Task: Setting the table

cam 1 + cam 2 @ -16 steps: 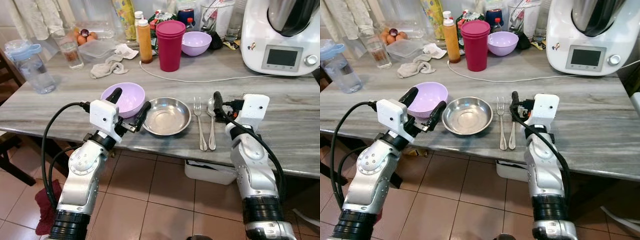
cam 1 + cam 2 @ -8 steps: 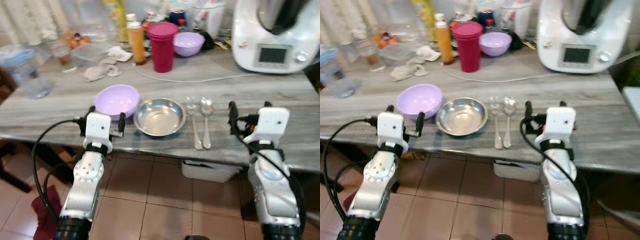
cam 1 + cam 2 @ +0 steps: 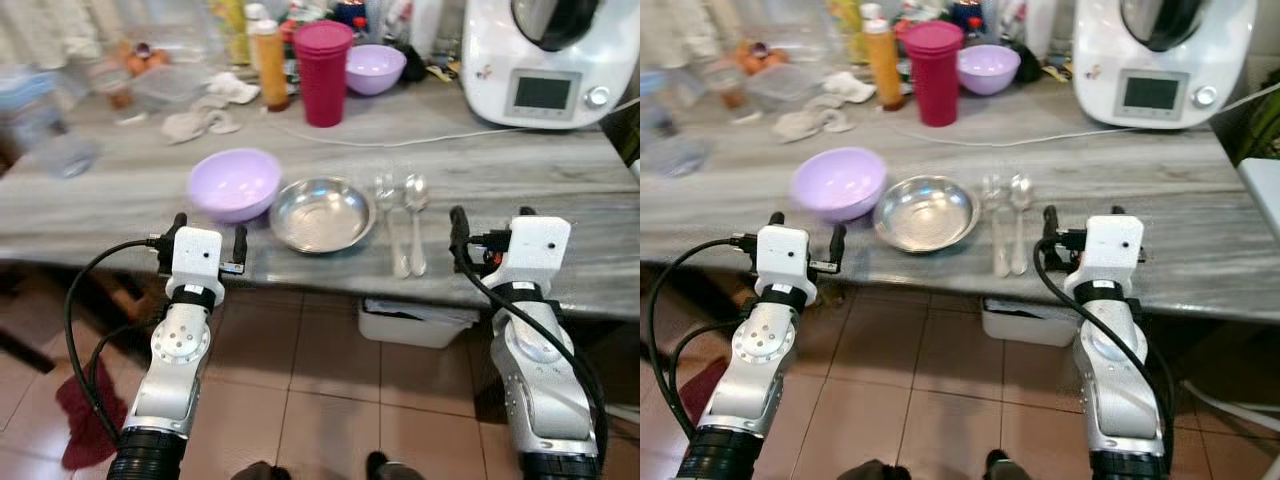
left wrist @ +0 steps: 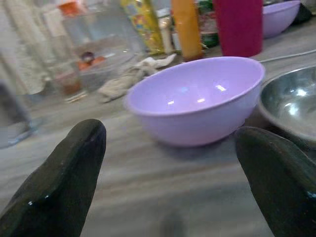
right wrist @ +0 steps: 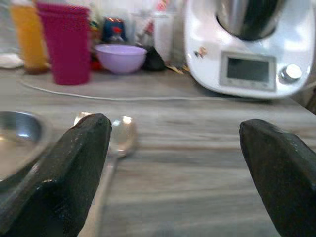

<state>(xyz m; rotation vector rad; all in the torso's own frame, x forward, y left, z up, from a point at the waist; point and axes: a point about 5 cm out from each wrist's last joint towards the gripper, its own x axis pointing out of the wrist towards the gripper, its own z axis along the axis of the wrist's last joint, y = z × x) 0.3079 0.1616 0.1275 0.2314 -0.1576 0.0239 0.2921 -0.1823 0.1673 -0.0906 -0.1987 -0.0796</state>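
No text, brand or number can be read. The white kitchen machine (image 3: 540,60) on the table (image 3: 560,180) has a small grey screen (image 5: 247,70), but its contents are too blurred to make out.

I see a grey wood-grain table (image 3: 560,180) with a matt finish. On it sit a glossy lilac plastic bowl (image 3: 234,184), a shiny steel bowl (image 3: 321,213), a polished metal fork (image 3: 392,225) and spoon (image 3: 414,220), and a crumpled cloth (image 3: 195,123).
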